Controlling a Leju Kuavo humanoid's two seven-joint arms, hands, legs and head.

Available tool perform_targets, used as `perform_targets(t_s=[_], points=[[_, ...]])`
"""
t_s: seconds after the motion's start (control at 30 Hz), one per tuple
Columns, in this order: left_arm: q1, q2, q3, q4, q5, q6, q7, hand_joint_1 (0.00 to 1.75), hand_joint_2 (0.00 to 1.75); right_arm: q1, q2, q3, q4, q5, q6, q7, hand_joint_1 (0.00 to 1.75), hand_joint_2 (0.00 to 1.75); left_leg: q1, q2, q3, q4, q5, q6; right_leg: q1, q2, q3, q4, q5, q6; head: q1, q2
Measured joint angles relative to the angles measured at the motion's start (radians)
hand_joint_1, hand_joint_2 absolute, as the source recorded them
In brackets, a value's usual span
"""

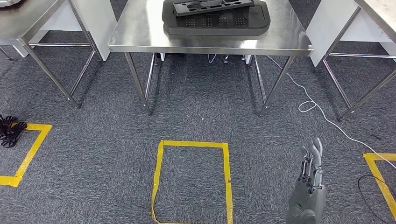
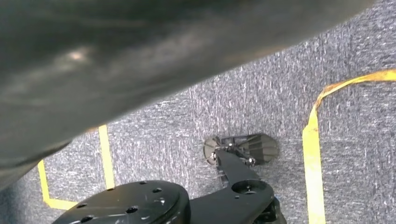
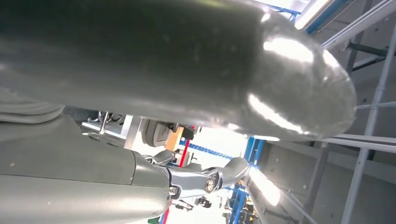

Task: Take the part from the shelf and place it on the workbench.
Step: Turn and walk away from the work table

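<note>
Left hand: I cannot tell its state. The part, a flat black perforated panel, already lies on a dark tray on the middle desk. It looks stiff, light; grip its long edges. The right hand points forward and up, fingers straight and apart, empty.

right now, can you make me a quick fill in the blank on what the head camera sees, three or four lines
1. The dark part lies on the ____ of the three steel tables.
2. The tape square on the carpet in front of that table is ____ in colour.
3. The right hand holds ____.
4. The white cable trails over the ____.

Missing words: middle; yellow; nothing; carpet
</note>
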Motion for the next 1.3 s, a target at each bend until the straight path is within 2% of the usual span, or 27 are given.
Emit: perform_targets(t_s=[0.07, 0.1, 0.13, 0.17, 0.23, 0.27, 0.3, 0.33, 0.4, 0.43, 0.47, 0.5, 0.53, 0.6, 0.67, 0.8, 0.87, 0.93, 0.97, 1.0, 1.03, 1.07, 1.1, 1.13, 1.2, 1.27, 1.3], points=[[0.000, 0.001, 0.000, 0.000, 0.000, 0.000, 0.000, 0.00, 0.00, -0.001, -0.001, 0.000, 0.000, 0.000, 0.000, 0.000, 0.00, 0.00, 0.008, -0.001, -0.007, 0.004, 0.006, -0.015, -0.017, -0.001, 0.072, -0.132, 0.048, 0.034, 0.001, 0.000], [0.000, 0.002, 0.000, 0.001, 0.000, 0.000, 0.000, 0.00, 0.00, -0.002, -0.002, 0.000, 0.001, 0.000, 0.000, 0.000, 0.00, 0.00, 0.009, -0.002, -0.010, 0.009, 0.006, -0.025, -0.022, -0.001, 0.106, -0.196, 0.069, 0.043, 0.003, 0.000], [0.000, 0.004, 0.000, 0.001, 0.000, 0.000, 0.000, 0.00, 0.00, -0.002, -0.001, 0.001, 0.001, 0.000, 0.000, 0.000, 0.00, 0.00, 0.009, -0.003, -0.011, 0.012, 0.006, -0.034, -0.024, 0.000, 0.127, -0.237, 0.082, 0.040, 0.001, 0.000], [0.000, 0.005, 0.000, 0.001, 0.000, 0.000, 0.000, 0.00, 0.00, -0.002, -0.002, 0.001, 0.002, 0.000, 0.000, 0.000, 0.00, 0.00, 0.008, -0.003, -0.011, 0.013, 0.007, -0.043, -0.022, 0.001, 0.135, -0.254, 0.088, 0.029, -0.001, 0.000], [0.001, 0.005, 0.000, 0.001, 0.000, 0.000, 0.000, 0.00, 0.00, -0.001, -0.004, 0.002, 0.002, 0.000, -0.001, 0.000, 0.00, 0.00, 0.013, -0.002, -0.006, 0.008, 0.012, -0.057, -0.013, 0.004, 0.132, -0.249, 0.093, -0.001, -0.008, 0.000], [0.001, 0.005, 0.000, 0.001, 0.000, 0.000, 0.000, 0.00, 0.00, -0.001, -0.004, 0.002, 0.002, 0.000, -0.001, 0.000, 0.00, 0.00, 0.018, -0.002, -0.006, 0.010, 0.009, -0.061, -0.012, 0.004, 0.132, -0.249, 0.097, -0.011, -0.008, 0.000], [0.001, 0.004, 0.000, 0.001, 0.000, 0.000, 0.000, 0.00, 0.00, -0.001, -0.004, 0.003, 0.002, 0.000, -0.001, 0.000, 0.00, 0.00, 0.021, -0.001, -0.013, 0.029, -0.008, -0.063, -0.011, 0.003, 0.133, -0.248, 0.100, -0.020, -0.009, 0.000], [0.001, 0.004, 0.000, 0.001, 0.000, 0.000, 0.000, 0.00, 0.00, -0.001, -0.004, 0.005, 0.002, 0.000, -0.001, 0.000, 0.00, 0.00, 0.021, -0.001, -0.030, 0.072, -0.040, -0.062, -0.009, 0.003, 0.134, -0.249, 0.105, -0.027, -0.010, 0.000], [0.002, 0.003, -0.001, 0.001, 0.000, 0.000, 0.000, 0.00, 0.00, -0.001, -0.004, 0.007, 0.002, 0.000, -0.001, 0.000, 0.00, 0.00, 0.017, -0.001, -0.084, 0.212, -0.123, -0.055, -0.002, 0.001, 0.131, -0.248, 0.110, -0.037, -0.012, 0.000], [0.002, 0.003, -0.001, 0.001, 0.000, 0.000, 0.000, 0.00, 0.00, -0.001, -0.004, 0.007, 0.002, 0.000, -0.001, 0.000, 0.00, 0.00, 0.014, -0.002, -0.109, 0.279, -0.152, -0.053, 0.003, 0.001, 0.129, -0.248, 0.111, -0.040, -0.012, 0.000], [0.002, 0.003, -0.001, 0.001, 0.000, 0.000, 0.000, 0.00, 0.00, -0.001, -0.004, 0.007, 0.002, 0.000, -0.001, 0.000, 0.00, 0.00, 0.012, -0.002, -0.121, 0.317, -0.163, -0.049, 0.008, 0.000, 0.128, -0.248, 0.111, -0.042, -0.012, 0.000], [0.003, 0.003, -0.001, 0.001, 0.000, 0.000, 0.000, 0.00, 0.00, -0.001, -0.004, 0.007, 0.002, 0.001, -0.001, 0.000, 0.00, 0.00, 0.009, -0.002, -0.114, 0.317, -0.156, -0.044, 0.012, 0.000, 0.128, -0.248, 0.111, -0.044, -0.012, 0.000], [0.003, 0.003, -0.001, 0.001, 0.000, 0.000, 0.000, 0.00, 0.00, -0.001, -0.004, 0.007, 0.002, 0.002, -0.003, 0.000, 0.00, 0.00, 0.007, -0.001, -0.088, 0.276, -0.132, -0.038, 0.015, 0.000, 0.130, -0.247, 0.111, -0.045, -0.012, 0.000], [0.002, 0.003, -0.001, 0.001, 0.000, 0.000, -0.001, 0.00, 0.00, -0.001, -0.004, 0.008, 0.002, 0.008, -0.009, 0.000, 0.00, 0.00, 0.000, 0.009, -0.013, 0.139, -0.078, -0.026, 0.021, -0.001, 0.133, -0.246, 0.108, -0.045, -0.012, 0.000], [0.000, 0.003, -0.001, 0.001, 0.000, 0.000, -0.001, 0.00, 0.00, 0.000, -0.005, 0.009, 0.002, 0.016, -0.016, 0.000, 0.00, 0.00, -0.008, 0.018, 0.025, 0.058, -0.059, -0.019, 0.026, -0.004, 0.131, -0.244, 0.105, -0.040, -0.011, 0.000], [0.000, 0.000, -0.001, 0.001, 0.002, -0.002, -0.003, 0.00, 0.00, 0.000, -0.007, 0.014, 0.002, 0.030, -0.030, 0.001, 0.00, 0.00, -0.015, 0.002, 0.020, 0.044, -0.053, -0.003, 0.021, -0.016, 0.118, -0.228, 0.092, -0.027, -0.012, 0.000], [-0.001, 0.000, -0.001, 0.001, 0.004, -0.003, -0.003, 0.00, 0.00, 0.000, -0.010, 0.015, 0.002, 0.035, -0.036, 0.001, 0.00, 0.00, -0.013, -0.008, 0.016, 0.041, -0.047, 0.006, 0.019, -0.012, 0.076, -0.143, 0.047, -0.030, -0.010, 0.000], [-0.001, 0.000, -0.001, 0.001, 0.004, -0.005, -0.005, 0.00, 0.00, 0.000, -0.014, 0.016, 0.002, 0.040, -0.042, 0.003, 0.00, 0.00, -0.015, -0.021, 0.007, 0.042, -0.042, 0.012, 0.019, -0.007, 0.010, -0.009, -0.008, -0.035, -0.008, 0.000], [-0.001, 0.000, -0.001, 0.001, 0.005, -0.007, -0.005, 0.00, 0.00, 0.000, -0.016, 0.017, 0.002, 0.043, -0.045, 0.003, 0.00, 0.00, -0.015, -0.029, 0.003, 0.042, -0.040, 0.014, 0.019, -0.006, -0.013, 0.036, -0.020, -0.034, -0.008, 0.000], [0.000, 0.000, -0.001, 0.001, 0.005, -0.009, -0.006, 0.00, 0.00, -0.001, -0.018, 0.017, 0.002, 0.046, -0.048, 0.004, 0.00, 0.00, -0.016, -0.038, 0.000, 0.042, -0.038, 0.014, 0.019, -0.004, -0.017, 0.044, -0.017, -0.029, -0.007, 0.000], [0.000, 0.000, -0.001, 0.001, 0.005, -0.012, -0.006, 0.00, 0.00, -0.001, -0.020, 0.017, 0.002, 0.049, -0.050, 0.004, 0.00, 0.00, -0.016, -0.048, -0.002, 0.042, -0.035, 0.013, 0.019, -0.001, 0.000, 0.010, 0.001, -0.022, -0.008, 0.000], [0.000, -0.001, -0.002, 0.001, 0.004, -0.014, -0.005, 0.00, 0.00, -0.001, -0.022, 0.017, 0.002, 0.051, -0.051, 0.004, 0.00, 0.00, -0.015, -0.060, -0.003, 0.042, -0.032, 0.011, 0.019, 0.008, 0.035, -0.056, 0.028, -0.015, -0.007, 0.000], [0.000, -0.001, -0.002, 0.001, 0.004, -0.015, -0.004, 0.00, 0.00, -0.002, -0.023, 0.018, 0.002, 0.052, -0.052, 0.005, 0.00, 0.00, -0.016, -0.071, -0.004, 0.043, -0.029, 0.007, 0.019, 0.027, 0.073, -0.132, 0.053, -0.011, -0.007, 0.000], [0.000, -0.001, -0.002, 0.001, 0.004, -0.016, -0.003, 0.00, 0.00, -0.003, -0.024, 0.019, 0.002, 0.053, -0.052, 0.007, 0.00, 0.00, -0.018, -0.081, -0.004, 0.043, -0.026, 0.003, 0.019, 0.041, 0.104, -0.193, 0.073, -0.013, -0.007, 0.000], [0.000, 0.000, -0.002, 0.001, 0.003, -0.016, 0.000, 0.00, 0.00, -0.004, -0.026, 0.022, 0.002, 0.053, -0.054, 0.009, 0.00, 0.00, -0.021, -0.096, -0.008, 0.043, -0.021, -0.006, 0.022, 0.054, 0.127, -0.243, 0.088, -0.025, -0.008, 0.000], [0.002, 0.001, -0.003, 0.001, 0.000, -0.017, 0.001, 0.00, 0.00, -0.006, -0.029, 0.024, 0.002, 0.053, -0.058, 0.011, 0.00, 0.00, -0.019, -0.104, -0.013, 0.042, -0.016, -0.016, 0.023, 0.036, 0.130, -0.244, 0.095, -0.039, -0.009, 0.000], [0.003, 0.003, -0.004, 0.001, -0.002, -0.018, 0.001, 0.00, 0.00, -0.008, -0.030, 0.026, 0.002, 0.054, -0.060, 0.011, 0.00, 0.00, -0.018, -0.091, -0.018, 0.052, -0.023, -0.020, 0.022, 0.026, 0.132, -0.246, 0.099, -0.047, -0.009, 0.000]])
